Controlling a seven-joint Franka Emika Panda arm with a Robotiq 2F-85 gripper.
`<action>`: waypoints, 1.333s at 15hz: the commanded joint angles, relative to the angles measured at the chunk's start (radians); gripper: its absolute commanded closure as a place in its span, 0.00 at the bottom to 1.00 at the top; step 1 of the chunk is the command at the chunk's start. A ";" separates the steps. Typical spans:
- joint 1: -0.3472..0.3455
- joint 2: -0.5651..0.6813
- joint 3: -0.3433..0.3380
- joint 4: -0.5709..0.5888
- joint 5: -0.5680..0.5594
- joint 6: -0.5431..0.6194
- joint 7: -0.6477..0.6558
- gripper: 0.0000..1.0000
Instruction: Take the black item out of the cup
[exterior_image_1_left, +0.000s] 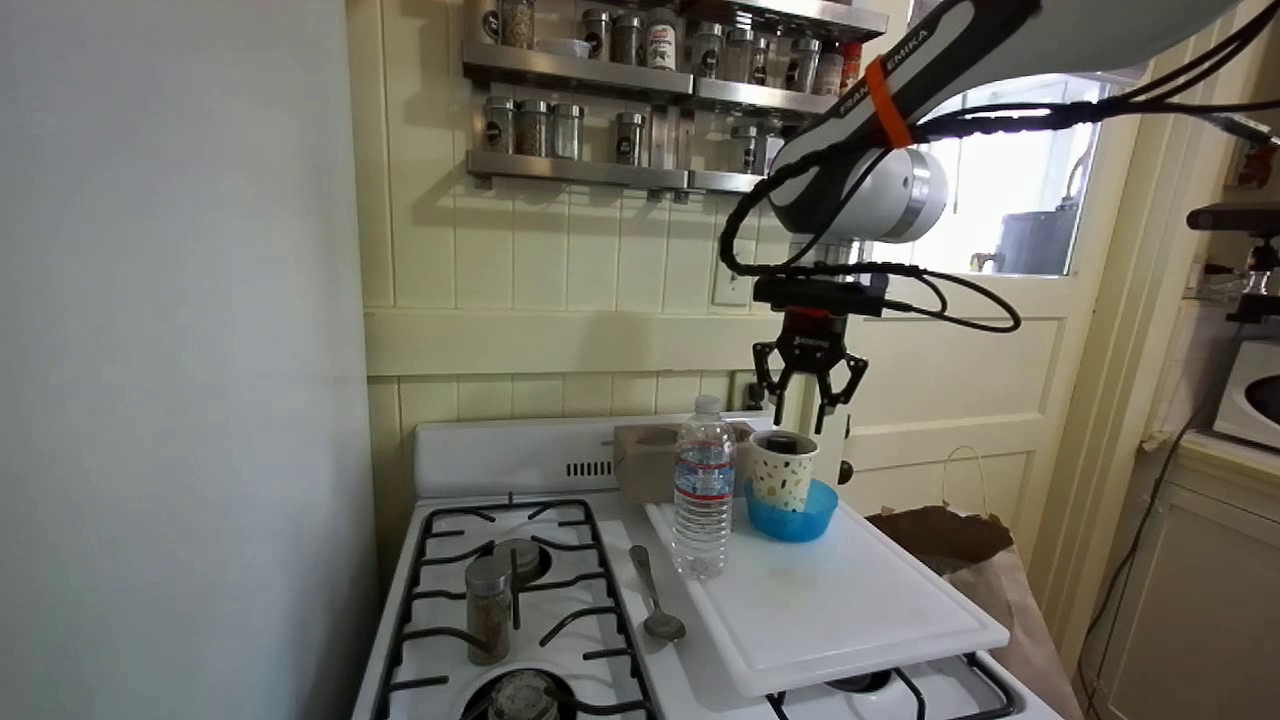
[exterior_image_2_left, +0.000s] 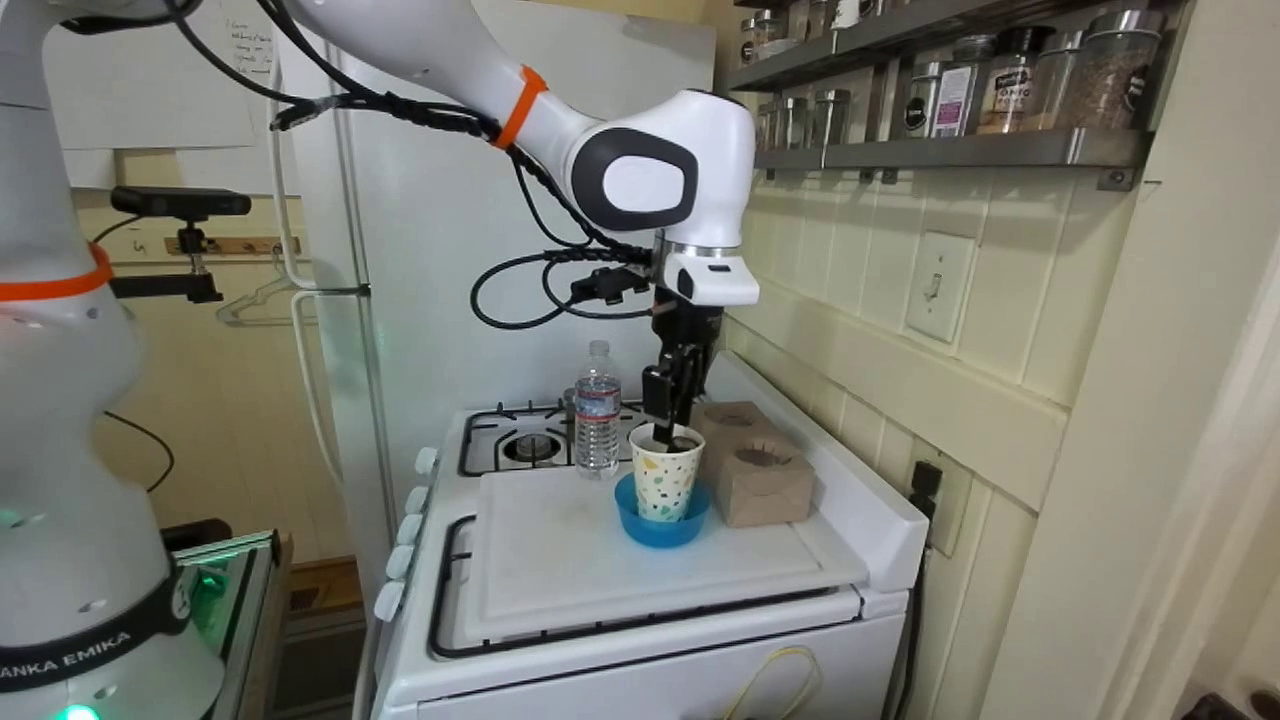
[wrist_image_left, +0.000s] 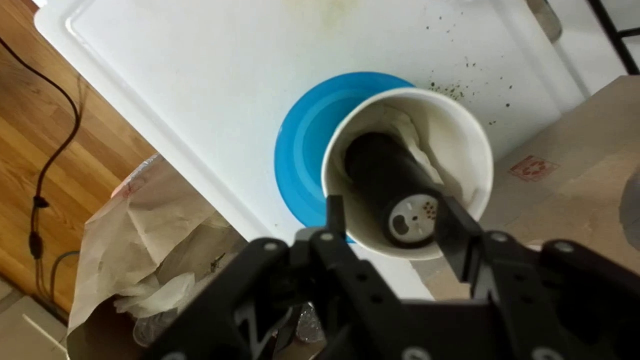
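Note:
The cup (exterior_image_1_left: 783, 482) is a whitish paper cup with coloured specks, standing in a blue bowl (exterior_image_1_left: 818, 510). The cup also shows in an exterior view (exterior_image_2_left: 664, 487) and in the wrist view (wrist_image_left: 465, 145). The black item (wrist_image_left: 382, 172) is a black cylinder with a whitish, holed top, leaning inside the cup. Its dark top shows in an exterior view (exterior_image_1_left: 783, 444). My gripper (exterior_image_1_left: 799, 424) is open and points down just over the cup's mouth. In the wrist view the fingers (wrist_image_left: 392, 215) lie either side of the item's top, the right one overlapping its edge. Nothing is held.
A clear water bottle (exterior_image_1_left: 704, 500) stands close to the cup on the white cutting board (exterior_image_1_left: 850, 610). A brown cardboard box (exterior_image_2_left: 765, 485) is beside the bowl near the stove's back panel. A spoon (exterior_image_1_left: 655, 600) and a spice jar (exterior_image_1_left: 488, 610) are on the stove.

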 joint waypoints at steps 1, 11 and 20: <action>0.005 0.033 0.000 0.041 0.009 -0.019 -0.011 0.51; 0.017 0.058 0.008 0.050 0.020 -0.018 -0.019 0.52; 0.020 0.094 0.008 0.048 0.023 -0.008 -0.016 0.53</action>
